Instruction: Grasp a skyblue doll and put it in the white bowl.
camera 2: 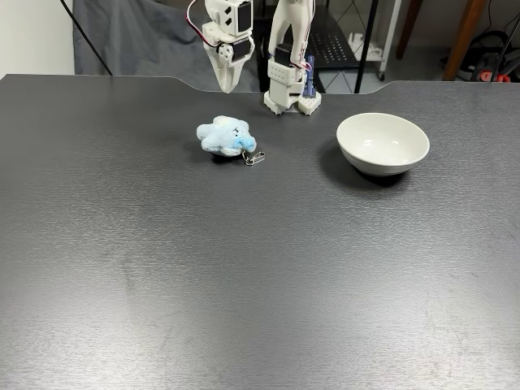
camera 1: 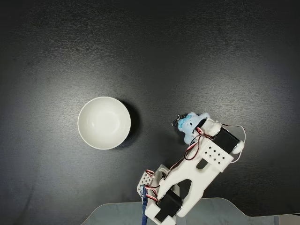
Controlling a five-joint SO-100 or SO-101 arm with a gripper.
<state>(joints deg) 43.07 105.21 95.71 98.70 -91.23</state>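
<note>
The skyblue doll [camera 2: 223,136] lies on the black table, its metal keyring clip [camera 2: 254,158] towards the camera. From above, the doll [camera 1: 187,124] is partly covered by the arm. My gripper [camera 2: 226,86] hangs in the air above and behind the doll, pointing down, its fingers together and holding nothing. In the fixed view from above, the gripper [camera 1: 200,125] sits over the doll's right side. The white bowl [camera 2: 390,159] stands empty to the right of the doll; from above, the bowl [camera 1: 89,112] is to the left.
The arm's white base [camera 2: 288,91] stands at the table's far edge between doll and bowl. Red, white and black cables [camera 1: 194,145] run along the arm. Behind the table are chair legs and a dark cloth [camera 2: 138,36].
</note>
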